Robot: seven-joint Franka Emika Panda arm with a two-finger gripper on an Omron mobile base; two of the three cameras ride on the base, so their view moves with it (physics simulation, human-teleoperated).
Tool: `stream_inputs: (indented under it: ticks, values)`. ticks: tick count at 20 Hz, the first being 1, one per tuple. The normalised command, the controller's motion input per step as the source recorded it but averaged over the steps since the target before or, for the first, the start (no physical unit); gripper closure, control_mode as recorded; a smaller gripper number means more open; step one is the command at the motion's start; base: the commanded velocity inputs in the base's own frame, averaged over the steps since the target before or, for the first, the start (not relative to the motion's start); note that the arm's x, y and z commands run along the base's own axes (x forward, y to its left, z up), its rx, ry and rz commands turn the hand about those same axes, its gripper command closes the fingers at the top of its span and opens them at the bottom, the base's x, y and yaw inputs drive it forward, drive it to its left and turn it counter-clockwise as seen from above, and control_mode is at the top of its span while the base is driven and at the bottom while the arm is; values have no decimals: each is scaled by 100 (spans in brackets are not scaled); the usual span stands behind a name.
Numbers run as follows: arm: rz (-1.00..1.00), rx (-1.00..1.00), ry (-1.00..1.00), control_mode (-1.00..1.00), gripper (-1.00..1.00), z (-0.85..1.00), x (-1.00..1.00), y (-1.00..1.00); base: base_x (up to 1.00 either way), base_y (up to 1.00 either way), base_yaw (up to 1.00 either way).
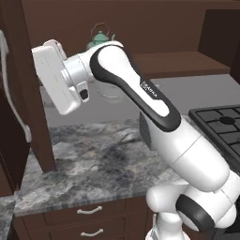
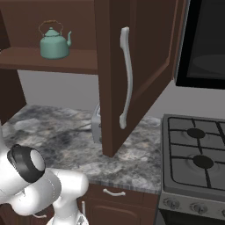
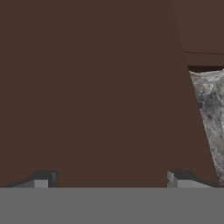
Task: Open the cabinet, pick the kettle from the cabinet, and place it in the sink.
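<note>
The teal kettle (image 2: pixel 53 44) stands upright on the shelf of the dark brown cabinet (image 2: pixel 48 60), whose doors both stand open. In the left base view the kettle (image 1: pixel 99 37) peeks out above my arm. My gripper (image 3: pixel 109 181) is open with nothing between its fingertips (image 3: pixel 41 182). It faces the flat brown face of the left door (image 3: pixel 96 87) at close range. The white hand (image 1: pixel 54 77) hangs just right of that door (image 1: pixel 28 93), left of and below the kettle. The sink is out of view.
The right door (image 2: pixel 140 66) with its silver bar handle (image 2: pixel 126 77) juts out over the marbled counter (image 2: pixel 57 132). A grey toaster (image 2: pixel 96 123) sits behind it. A stove (image 2: pixel 197 149) lies to the right, a microwave (image 2: pixel 206 44) above it, and drawers (image 1: pixel 89 211) below the counter.
</note>
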Motion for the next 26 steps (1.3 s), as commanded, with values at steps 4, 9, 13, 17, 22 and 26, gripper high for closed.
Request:
stream_inputs:
  ticks: [4,9,13,17,22,26]
  values:
    - [-7,1,-4,-100,-100,-19,-4,55,0,0,0]
    - [-10,0,-4,-100,-100,-19,-1,50,0,0,0]
    - [-13,3,-2,-100,-100,-11,0,24,0,0,0]
    - [-9,3,-1,-100,-100,-4,0,-5,0,0,0]
    - [-5,3,0,-100,-100,0,0,-32,0,0,0]
    - [-5,2,0,-100,-100,3,-2,-45,0,0,0]
